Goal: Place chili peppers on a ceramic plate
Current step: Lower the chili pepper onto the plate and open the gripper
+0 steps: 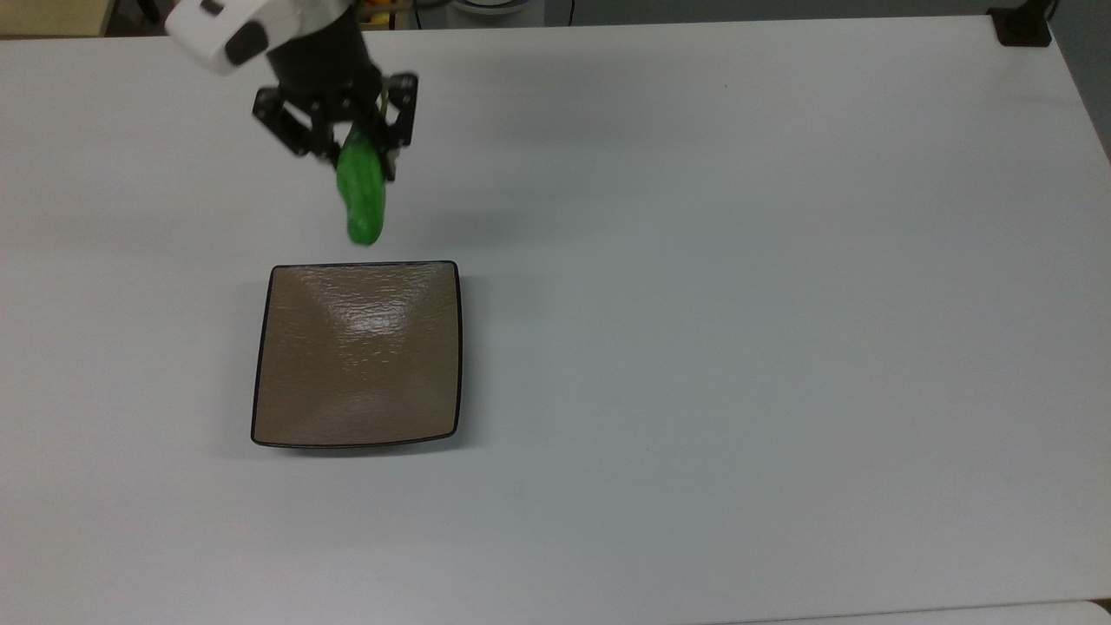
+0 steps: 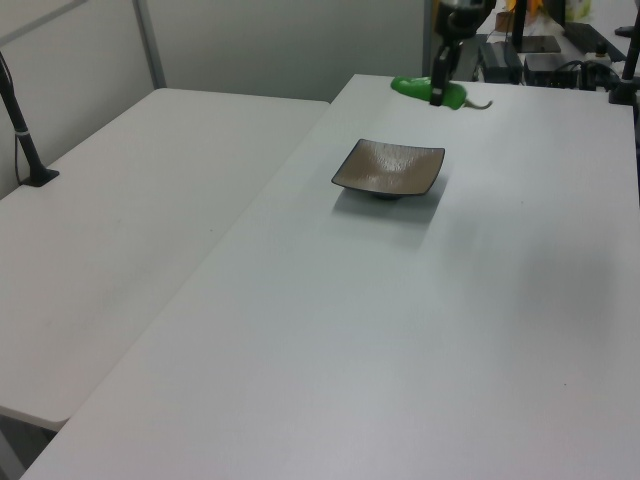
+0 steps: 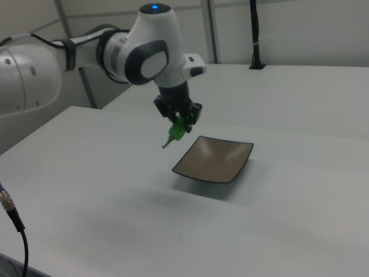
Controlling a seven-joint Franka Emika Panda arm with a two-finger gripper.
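Observation:
A bright green chili pepper hangs in the air, held near its stem end by my gripper, which is shut on it. Its free tip points toward the square taupe-brown ceramic plate and stops just short of the plate's far rim in the top view. In the left view the chili pepper and gripper hover beyond the plate. The right view has the gripper holding the pepper above the table, just left of the plate. The plate holds nothing.
The plate rests on a wide white table. A second white table adjoins on the left view's left. A black clamp post stands at the top view's upper right corner. Cluttered equipment lies beyond the far edge.

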